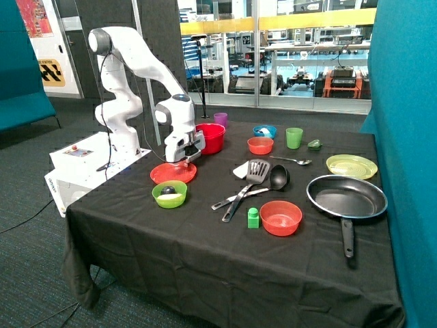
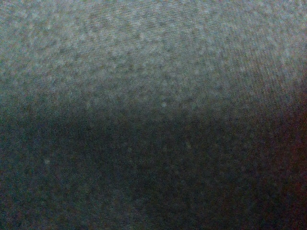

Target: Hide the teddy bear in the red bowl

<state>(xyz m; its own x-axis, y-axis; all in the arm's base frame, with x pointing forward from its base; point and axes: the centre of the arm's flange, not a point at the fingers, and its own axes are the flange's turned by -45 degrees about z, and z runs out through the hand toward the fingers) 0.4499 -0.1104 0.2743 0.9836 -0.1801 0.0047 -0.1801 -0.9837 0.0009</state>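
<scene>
The red bowl [image 1: 210,137] stands deep and bright red near the table's back edge, close to the robot's base. My gripper [image 1: 182,161] hangs low over the black cloth, just in front of that bowl and at the back rim of a flat red plate [image 1: 173,173]. The teddy bear is out of view in both pictures. The wrist view holds only a dark, grainy surface very close to the camera, and I cannot tell what it is.
A green bowl [image 1: 169,194] with a dark and white object sits in front of the plate. Mid-table lie a spatula and ladle [image 1: 254,179], two orange-red bowls [image 1: 280,217] [image 1: 260,145], a green cup [image 1: 294,137], a purple cup [image 1: 220,119] and a frying pan [image 1: 347,198].
</scene>
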